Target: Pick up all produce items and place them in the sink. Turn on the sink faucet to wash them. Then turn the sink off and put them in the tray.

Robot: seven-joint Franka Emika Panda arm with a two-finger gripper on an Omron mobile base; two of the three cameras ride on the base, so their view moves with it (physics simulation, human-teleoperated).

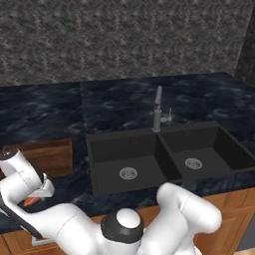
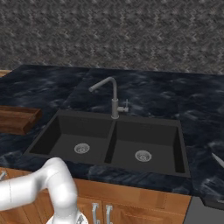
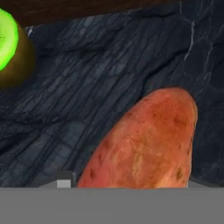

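Counter (image 1: 45,109): dark marbled stone running the width of the scene, backed by a grey speckled wall (image 1: 124,35). It carries everything the task needs.

Sink (image 1: 164,149): black, two basins, a silver drain in each. Both basins hold no produce, so I judge the washing stage not yet begun.

Tray (image 1: 47,154): brown wood with low sides, on the counter to the left of the sink and apart from it. It sits just behind the spot where the hand works, which keeps the final transfer short.

Faucet (image 1: 157,109): grey, upright behind the divider between the basins. No water is visible.

Arm: it bends down to the far left front of the counter, ahead of the tray, evidently because the produce lies there rather than near the sink.

Gripper (image 1: 30,199): lowered to the counter, directly over the orange-red piece. The fingertips cannot be made out in any view; whether the jaws stand released or have clenched on the piece cannot be told.

Orange-red piece (image 3: 148,140): elongated, mottled skin, lying on the counter and close under the hand camera. A sliver of it appears beside the hand in the left base view.

Green piece (image 3: 11,48): small, round, bright green face with a brownish rim, on the counter near the first, not touching it.
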